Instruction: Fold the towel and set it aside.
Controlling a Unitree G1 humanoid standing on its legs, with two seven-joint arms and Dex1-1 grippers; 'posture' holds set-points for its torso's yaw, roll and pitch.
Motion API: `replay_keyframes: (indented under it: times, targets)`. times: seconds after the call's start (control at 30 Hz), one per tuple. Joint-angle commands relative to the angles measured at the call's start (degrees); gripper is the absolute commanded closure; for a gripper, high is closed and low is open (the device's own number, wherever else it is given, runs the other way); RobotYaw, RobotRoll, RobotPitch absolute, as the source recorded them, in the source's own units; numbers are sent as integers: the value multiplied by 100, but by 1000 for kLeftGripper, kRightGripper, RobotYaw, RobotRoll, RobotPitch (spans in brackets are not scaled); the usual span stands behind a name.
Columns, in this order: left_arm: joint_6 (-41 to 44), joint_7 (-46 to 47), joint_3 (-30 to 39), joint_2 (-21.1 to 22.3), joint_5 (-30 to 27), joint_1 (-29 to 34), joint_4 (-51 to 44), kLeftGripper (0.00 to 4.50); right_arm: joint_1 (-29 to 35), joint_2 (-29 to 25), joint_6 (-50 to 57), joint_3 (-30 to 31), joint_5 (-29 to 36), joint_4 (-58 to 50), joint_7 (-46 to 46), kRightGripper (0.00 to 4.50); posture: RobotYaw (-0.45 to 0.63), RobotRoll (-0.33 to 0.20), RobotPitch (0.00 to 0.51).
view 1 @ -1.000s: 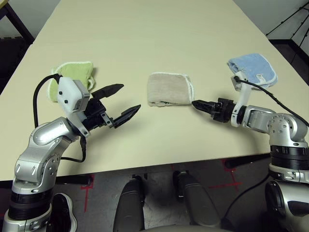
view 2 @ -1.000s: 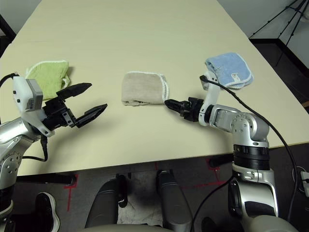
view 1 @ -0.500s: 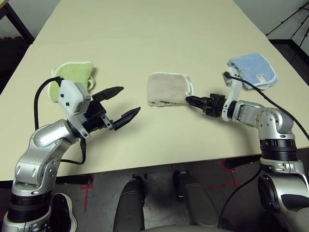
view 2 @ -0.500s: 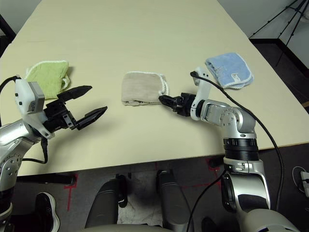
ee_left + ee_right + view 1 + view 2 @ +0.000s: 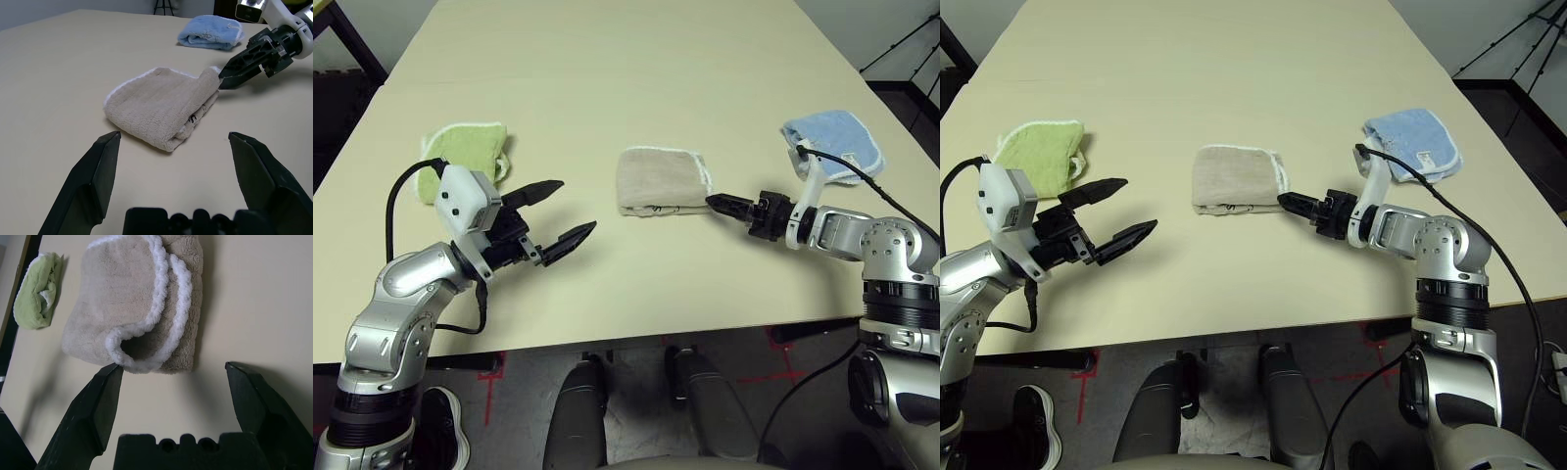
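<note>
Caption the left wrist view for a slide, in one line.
Open left gripper faces the folded beige towel while the right gripper sits at its far edge; blue towel beyond.

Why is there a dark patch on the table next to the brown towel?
Right wrist view: it is the towel's own shadow on the table. Left wrist view: a second soft shadow lies under the right gripper beside the towel.
</note>
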Motion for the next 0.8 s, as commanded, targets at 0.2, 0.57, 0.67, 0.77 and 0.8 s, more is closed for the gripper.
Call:
replay_keyframes:
  times: [0.2, 0.57, 0.67, 0.77, 0.8]
  targets:
    - [-64, -96, -89, 91, 83, -19, 69, 41, 201, -247, 253, -67, 170, -9, 216, 5, -84, 0, 197]
    - [-148, -132, -157, 65, 146, 28, 132, 41, 44, -218, 345, -185, 341, 12, 162, 5, -87, 0, 198]
    - [-181, -133, -183, 49, 170, 53, 141, 41, -3, -134, 315, -113, 282, 39, 79, 5, -85, 0, 201]
    - [-211, -134, -203, 41, 194, 65, 155, 41, -89, -37, 292, -72, 250, 78, 3, 5, -78, 0, 203]
    - [-223, -134, -207, 39, 203, 75, 157, 41, -148, 12, 287, -61, 245, 109, -25, 5, -78, 0, 203]
